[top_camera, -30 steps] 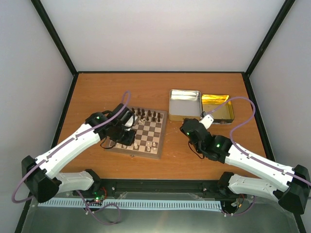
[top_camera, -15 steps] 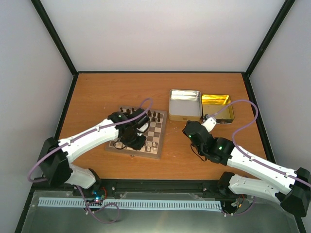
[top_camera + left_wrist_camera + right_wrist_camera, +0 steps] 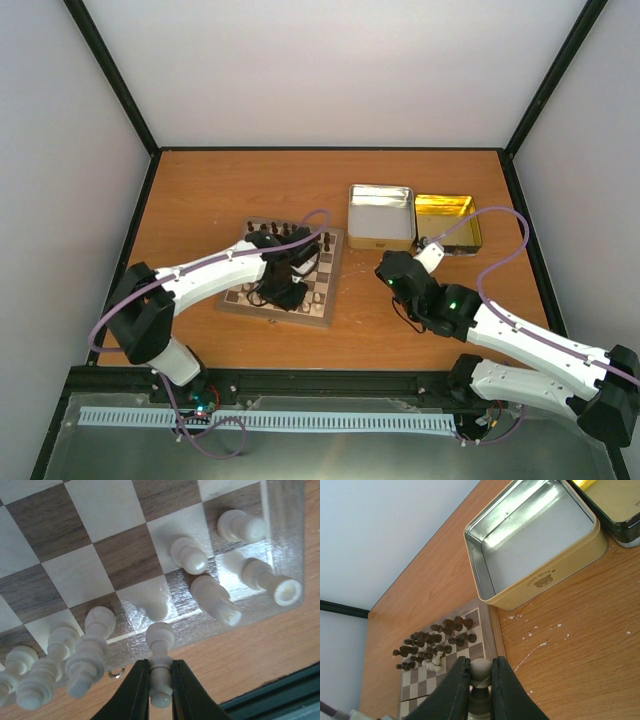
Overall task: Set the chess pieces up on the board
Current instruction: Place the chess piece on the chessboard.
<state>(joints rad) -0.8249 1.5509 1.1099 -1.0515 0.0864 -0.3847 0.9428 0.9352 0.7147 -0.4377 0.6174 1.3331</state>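
The board (image 3: 326, 305) lies left of centre on the orange table. Dark chess pieces (image 3: 300, 236) stand along its far rows and cream ones (image 3: 316, 297) near its front edge. My left gripper (image 3: 289, 290) hangs over the board's front part. In the left wrist view it (image 3: 160, 666) is shut on a cream pawn (image 3: 161, 680), held just above the board's near border (image 3: 235, 630) beside several cream pieces (image 3: 90, 650). My right gripper (image 3: 388, 266) is right of the board. In the right wrist view it (image 3: 480, 666) is shut on a pale pawn (image 3: 481, 670).
An open silver tin (image 3: 380, 215) and an open gold tin (image 3: 447, 222) stand behind the right gripper. White crumbs (image 3: 540, 643) lie on the table beside the board (image 3: 492, 630). A cream piece (image 3: 434, 665) lies tipped among the dark pieces (image 3: 432, 640).
My left arm has come down over the board's front part. The right arm has hardly moved.
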